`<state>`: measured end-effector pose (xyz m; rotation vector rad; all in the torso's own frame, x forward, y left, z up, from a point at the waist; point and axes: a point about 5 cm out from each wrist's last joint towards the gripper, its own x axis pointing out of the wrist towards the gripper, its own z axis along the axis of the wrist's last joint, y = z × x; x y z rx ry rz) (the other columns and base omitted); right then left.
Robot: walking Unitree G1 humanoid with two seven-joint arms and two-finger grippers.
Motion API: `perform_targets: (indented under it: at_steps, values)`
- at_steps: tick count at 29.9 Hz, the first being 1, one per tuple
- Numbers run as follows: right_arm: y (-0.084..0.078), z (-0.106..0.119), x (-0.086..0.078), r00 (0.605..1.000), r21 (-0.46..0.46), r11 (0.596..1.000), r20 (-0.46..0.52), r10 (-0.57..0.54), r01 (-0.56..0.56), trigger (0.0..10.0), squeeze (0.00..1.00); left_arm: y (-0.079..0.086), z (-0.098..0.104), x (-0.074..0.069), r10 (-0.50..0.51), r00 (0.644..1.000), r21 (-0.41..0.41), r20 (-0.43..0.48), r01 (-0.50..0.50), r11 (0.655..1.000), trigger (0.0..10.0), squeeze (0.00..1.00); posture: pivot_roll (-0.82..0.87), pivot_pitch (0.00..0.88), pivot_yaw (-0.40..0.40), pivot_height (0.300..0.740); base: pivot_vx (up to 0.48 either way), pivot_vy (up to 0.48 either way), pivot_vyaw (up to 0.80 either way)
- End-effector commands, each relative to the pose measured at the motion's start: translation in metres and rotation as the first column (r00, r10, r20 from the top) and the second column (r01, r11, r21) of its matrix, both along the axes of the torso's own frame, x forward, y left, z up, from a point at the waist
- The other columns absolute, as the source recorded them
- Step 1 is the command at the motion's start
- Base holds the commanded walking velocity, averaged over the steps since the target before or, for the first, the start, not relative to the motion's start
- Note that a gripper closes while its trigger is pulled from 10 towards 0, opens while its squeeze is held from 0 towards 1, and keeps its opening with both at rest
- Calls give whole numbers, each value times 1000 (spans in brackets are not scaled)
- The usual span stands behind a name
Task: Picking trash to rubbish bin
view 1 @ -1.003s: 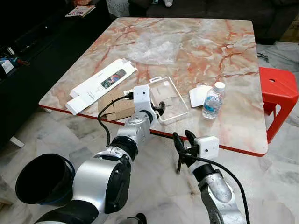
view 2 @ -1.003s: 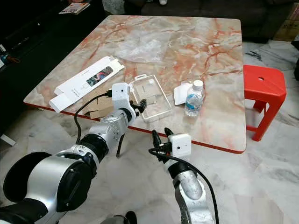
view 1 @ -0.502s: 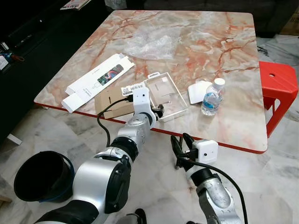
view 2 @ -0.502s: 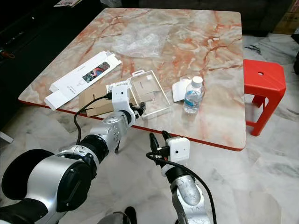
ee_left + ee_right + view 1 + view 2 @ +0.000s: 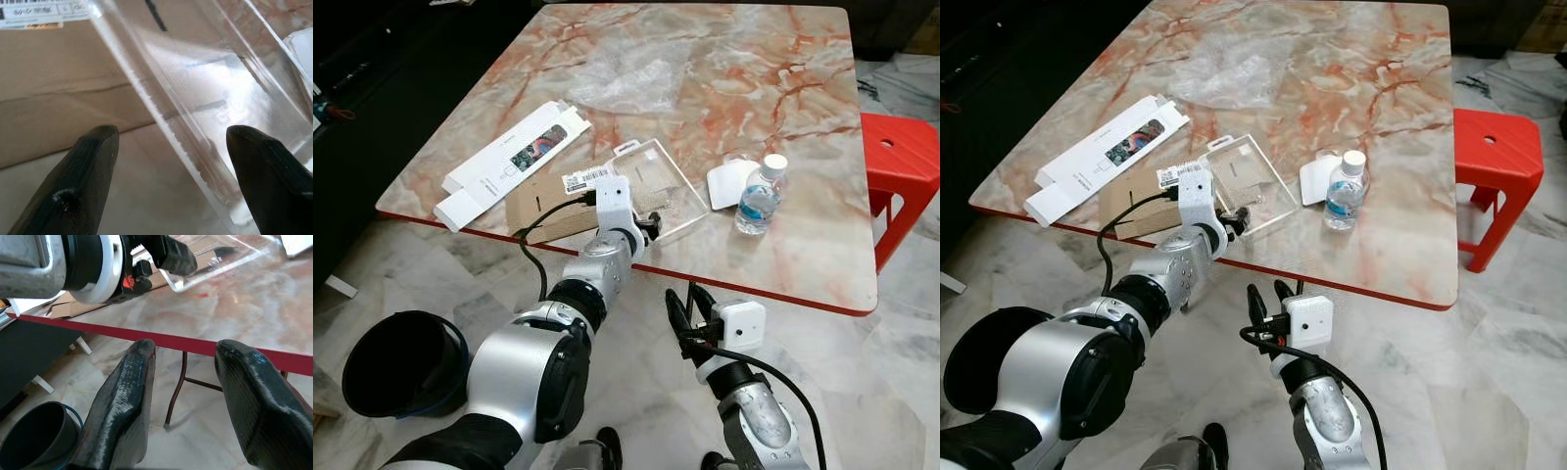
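Observation:
A clear plastic blister tray (image 5: pixel 658 186) lies near the front edge of the marble table (image 5: pixel 773 78). Part of it rests on a flat brown cardboard piece (image 5: pixel 540 199). My left gripper (image 5: pixel 650 227) is at the tray's near corner. It is open, and the tray's rim (image 5: pixel 195 147) runs between the two fingers (image 5: pixel 93 181) without being pinched. My right gripper (image 5: pixel 689 311) hangs open and empty below the table's red edge (image 5: pixel 98 329). The black rubbish bin (image 5: pixel 396 364) stands on the floor at my lower left.
Also on the table are a long white box (image 5: pixel 514 157), a small water bottle (image 5: pixel 759 194) beside a white lid (image 5: pixel 728 183), and a crumpled clear bag (image 5: pixel 626 83). A red stool (image 5: pixel 906 157) stands to the right. Marble floor surrounds the table.
The camera has shifted, so the table sits higher in view. My left gripper stays at the tray's near corner, and the tray looks slightly turned. The right gripper now shows lower, under the table edge.

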<state>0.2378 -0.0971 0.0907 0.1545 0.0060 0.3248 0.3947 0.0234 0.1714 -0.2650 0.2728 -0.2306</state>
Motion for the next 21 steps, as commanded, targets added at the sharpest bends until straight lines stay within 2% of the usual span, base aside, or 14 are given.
perform_targets:
  at_steps: [1, 2, 21]
  values:
    - [6, 1, -3, 1000, 15, 1000, -6, 9, -8, 10000, 0, -23, 1, -7, -45, 999, -12, -13, 44, 999, 3647, 0, 15, 210, 136, 740, 0, 0, 0]
    - [6, 1, -3, 1000, 15, 1000, -7, 7, -7, 10000, 0, -23, 1, -7, -43, 999, -15, -14, 43, 999, 0, 0, 15, 211, 136, 740, 0, 0, 0]
    - [-1, 0, 1, 1000, -1, 1000, -9, -15, 15, 10000, 0, -23, 2, -7, -32, 999, -29, -18, 32, 999, 0, 0, 16, 217, 139, 740, 0, 0, 0]
